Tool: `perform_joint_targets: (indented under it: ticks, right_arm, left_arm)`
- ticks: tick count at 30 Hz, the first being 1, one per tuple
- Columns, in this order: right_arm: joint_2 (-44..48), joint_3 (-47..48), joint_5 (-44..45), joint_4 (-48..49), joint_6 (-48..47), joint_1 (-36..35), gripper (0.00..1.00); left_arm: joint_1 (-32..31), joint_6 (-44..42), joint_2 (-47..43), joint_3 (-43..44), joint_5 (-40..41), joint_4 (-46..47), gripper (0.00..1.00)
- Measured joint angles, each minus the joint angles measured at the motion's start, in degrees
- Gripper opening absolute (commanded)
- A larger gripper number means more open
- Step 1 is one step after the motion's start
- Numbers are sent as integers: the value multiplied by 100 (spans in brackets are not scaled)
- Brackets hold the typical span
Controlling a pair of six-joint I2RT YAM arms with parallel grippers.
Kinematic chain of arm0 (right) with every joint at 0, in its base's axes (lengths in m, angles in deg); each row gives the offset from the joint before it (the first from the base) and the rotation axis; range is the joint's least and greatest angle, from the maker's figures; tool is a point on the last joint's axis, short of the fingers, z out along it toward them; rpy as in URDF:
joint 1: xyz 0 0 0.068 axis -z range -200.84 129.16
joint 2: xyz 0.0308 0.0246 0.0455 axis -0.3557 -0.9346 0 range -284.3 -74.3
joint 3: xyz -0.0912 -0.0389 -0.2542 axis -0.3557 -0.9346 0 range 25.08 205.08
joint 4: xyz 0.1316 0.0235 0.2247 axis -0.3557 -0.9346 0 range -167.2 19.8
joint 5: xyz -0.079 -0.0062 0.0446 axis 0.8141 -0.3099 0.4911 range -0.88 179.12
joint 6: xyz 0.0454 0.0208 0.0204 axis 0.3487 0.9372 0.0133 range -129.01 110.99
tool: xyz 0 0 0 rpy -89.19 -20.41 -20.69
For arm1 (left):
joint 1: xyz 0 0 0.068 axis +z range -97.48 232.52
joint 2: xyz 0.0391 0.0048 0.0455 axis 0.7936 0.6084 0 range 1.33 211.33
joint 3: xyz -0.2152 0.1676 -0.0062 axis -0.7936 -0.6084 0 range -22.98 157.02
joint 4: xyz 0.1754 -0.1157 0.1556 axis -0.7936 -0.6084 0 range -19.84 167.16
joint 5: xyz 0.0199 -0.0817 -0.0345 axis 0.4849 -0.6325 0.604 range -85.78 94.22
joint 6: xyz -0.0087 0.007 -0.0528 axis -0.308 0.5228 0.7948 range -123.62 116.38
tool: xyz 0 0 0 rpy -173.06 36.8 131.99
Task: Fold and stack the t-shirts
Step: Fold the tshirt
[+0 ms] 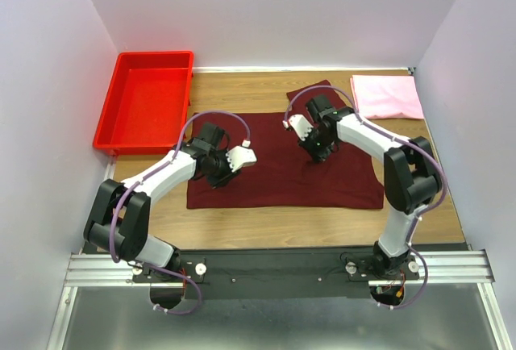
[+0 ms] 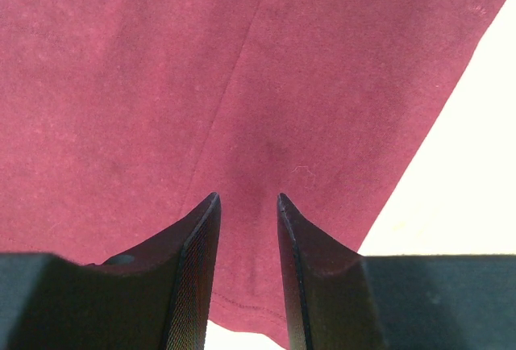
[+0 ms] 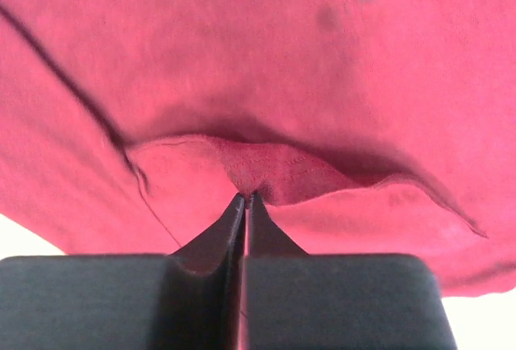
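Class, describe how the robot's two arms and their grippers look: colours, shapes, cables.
The left arm and right arm match: white links, black joints and a thin lilac cable along each. The left gripper and right gripper have matte black fingers tapering to narrow tips.

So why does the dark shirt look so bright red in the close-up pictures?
Top view: even light, so the maroon shirt looks dark. Left and right wrist views: much brighter pictures, the shirt glows red and the table washes out white.
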Motion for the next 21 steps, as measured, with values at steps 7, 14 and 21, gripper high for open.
perform_joint_targets:
  ticks: [7, 14, 21]
  right_arm:
    - [-256, 260, 136, 15, 205, -59, 55]
    - [734, -87, 466, -46, 240, 195, 56]
    - [1126, -855, 802, -94, -59, 1097, 50]
  left_arm:
    - [326, 22, 35, 42, -31, -42, 44]
    - [588, 2, 151, 304, -7, -61, 44]
    - [588, -90, 675, 339, 323, -79, 42]
